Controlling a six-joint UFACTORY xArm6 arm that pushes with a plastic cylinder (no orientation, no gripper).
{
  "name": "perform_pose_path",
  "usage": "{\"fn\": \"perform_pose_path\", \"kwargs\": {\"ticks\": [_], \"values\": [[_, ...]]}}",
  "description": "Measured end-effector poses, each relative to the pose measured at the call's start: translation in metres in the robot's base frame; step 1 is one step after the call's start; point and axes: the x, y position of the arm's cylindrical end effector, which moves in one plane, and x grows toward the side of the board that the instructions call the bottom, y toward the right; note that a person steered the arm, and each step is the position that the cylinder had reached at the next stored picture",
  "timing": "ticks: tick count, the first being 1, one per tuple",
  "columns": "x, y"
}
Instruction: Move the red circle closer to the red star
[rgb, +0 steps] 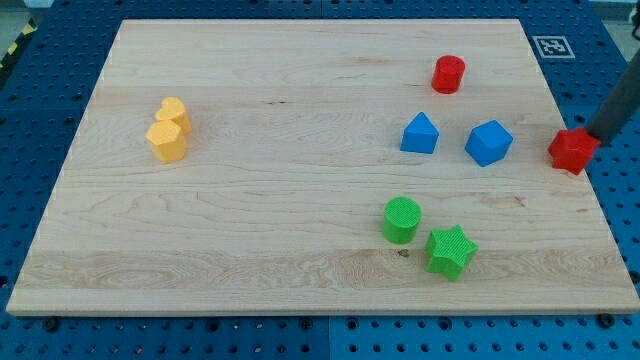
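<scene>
The red cylindrical circle block (449, 74) is seen near the top right of the pale wooden counter (280, 150), well apart from the red star block (572, 150) at the right edge. No claw is fitted; the dark rod's tip (592, 135) is touching the red star block's upper right side. A blue triangular block (420, 134) is placed to the left of both and a blue faceted block (488, 142) between them, lower down.

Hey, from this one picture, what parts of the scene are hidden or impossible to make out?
- My tip: the rod ends behind the red star at the view's right, so contact cannot be confirmed.
- The rod's upper part: cut off by the view's right edge.
- Yellow blocks: two pressed together; their shapes are unclear.
- Red circle: fully visible.
</scene>
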Motion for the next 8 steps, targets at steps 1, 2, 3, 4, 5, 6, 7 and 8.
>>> {"fn": "perform_pose_path", "kwargs": {"ticks": [1,2,3,4,5,6,7,8], "values": [[0.016,-0.016],[0.011,-0.02],[-0.039,-0.023],[-0.087,-0.051],[-0.131,-0.098],[-0.158,-0.156],[-0.158,-0.205],[-0.123,-0.193]]}}
